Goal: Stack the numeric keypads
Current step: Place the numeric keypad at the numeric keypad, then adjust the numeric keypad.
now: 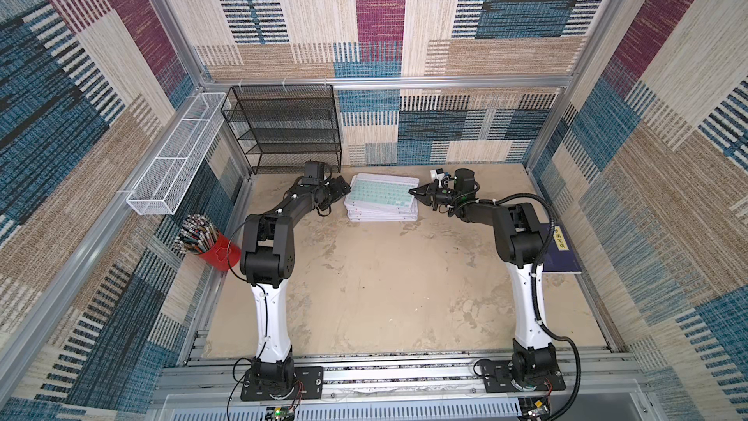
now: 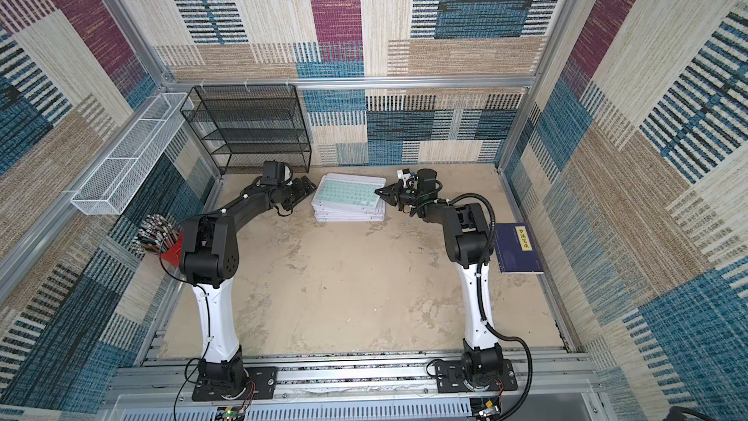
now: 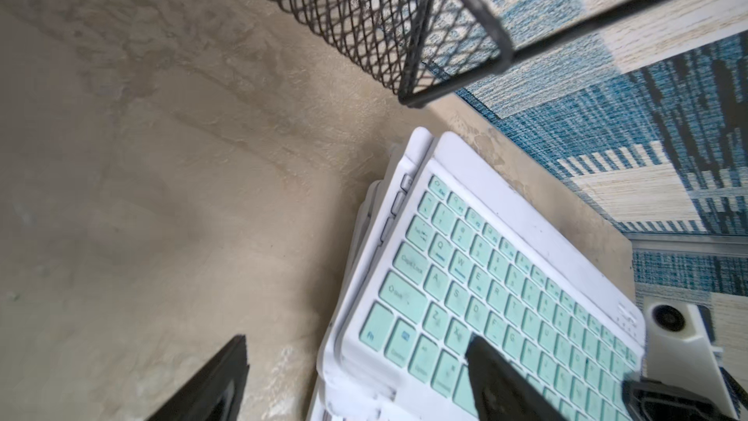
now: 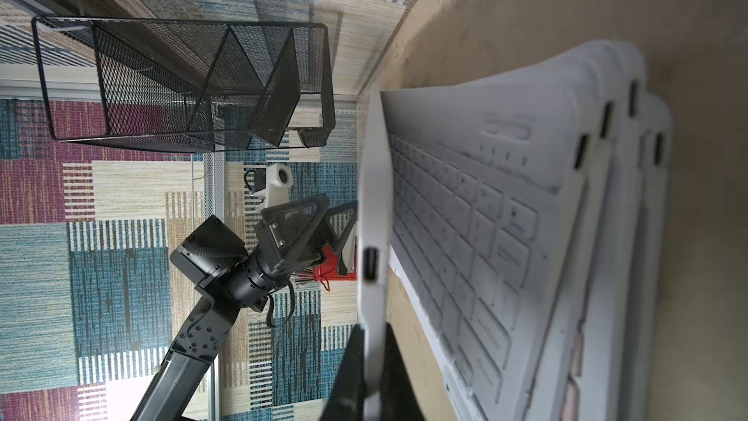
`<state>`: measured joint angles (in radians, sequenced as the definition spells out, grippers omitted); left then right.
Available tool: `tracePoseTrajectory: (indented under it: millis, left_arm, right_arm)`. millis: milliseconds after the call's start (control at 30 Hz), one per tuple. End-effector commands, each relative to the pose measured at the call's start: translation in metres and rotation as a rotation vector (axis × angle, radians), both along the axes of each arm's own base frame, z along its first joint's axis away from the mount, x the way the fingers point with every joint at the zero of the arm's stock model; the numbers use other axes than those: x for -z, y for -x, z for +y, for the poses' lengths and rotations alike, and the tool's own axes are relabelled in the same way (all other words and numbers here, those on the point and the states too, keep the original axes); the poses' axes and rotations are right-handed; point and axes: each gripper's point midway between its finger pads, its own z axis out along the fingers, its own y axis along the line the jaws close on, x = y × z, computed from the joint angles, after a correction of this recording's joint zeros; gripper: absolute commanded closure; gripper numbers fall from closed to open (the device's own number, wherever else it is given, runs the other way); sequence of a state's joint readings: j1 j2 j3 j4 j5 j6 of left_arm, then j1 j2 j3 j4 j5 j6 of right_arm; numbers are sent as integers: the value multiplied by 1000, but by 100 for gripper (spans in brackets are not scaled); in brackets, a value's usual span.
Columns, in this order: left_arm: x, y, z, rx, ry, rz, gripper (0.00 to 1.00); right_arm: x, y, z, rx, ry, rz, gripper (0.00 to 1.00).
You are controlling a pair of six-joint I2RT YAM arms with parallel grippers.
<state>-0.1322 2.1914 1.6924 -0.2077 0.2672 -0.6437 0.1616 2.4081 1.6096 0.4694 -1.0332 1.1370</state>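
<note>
Numeric keypads in one pile, lying between the two sets of fingers, white frames slightly fanned. Mint-green keypad on top, keys up, long axis running from one gripper straight across to the other, top key row on the side away from both arms. Right gripper clamped shut on that keypad's short edge, one finger on each face, beside the port; gripped end raised clear of the white-keyed keypad underneath. Left gripper spread wide at the opposite short end, holding nothing; one finger over the mint keys, contact impossible to tell, its partner out over the table.
</note>
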Motion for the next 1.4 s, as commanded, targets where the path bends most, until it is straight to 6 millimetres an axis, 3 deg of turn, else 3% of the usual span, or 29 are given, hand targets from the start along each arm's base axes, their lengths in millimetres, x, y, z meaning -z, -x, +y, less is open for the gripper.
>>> tracePoseTrajectory:
  millis: [0, 100, 267, 467, 633, 967, 1167, 1367]
  left_arm:
    - [3, -7, -1, 28, -40, 1, 12]
    - [3, -16, -5, 44, -73, -5, 13]
    - [2, -25, -19, 82, -88, -26, 13]
    - [8, -29, -30, 98, -110, -11, 13]
    - [11, -33, -27, 89, -129, -13, 14]
    - [1, -34, -18, 76, -194, -32, 15]
    - [9, -44, -23, 89, -172, -26, 15]
    - [15, -48, -29, 99, -140, -14, 15]
  right_arm:
    - [2, 1, 1, -37, 17, -36, 100]
    - [14, 0, 0, -40, 48, -17, 97]
    - [26, -5, -6, -18, 149, 0, 59]
    - [24, -4, -19, 28, 292, -8, 44]
    - [25, -4, -29, 49, 403, 0, 36]
    - [31, -26, -47, 116, 585, 27, 34]
    - [32, -34, -48, 172, 609, 27, 54]
    - [38, -40, -29, 133, 572, 28, 57]
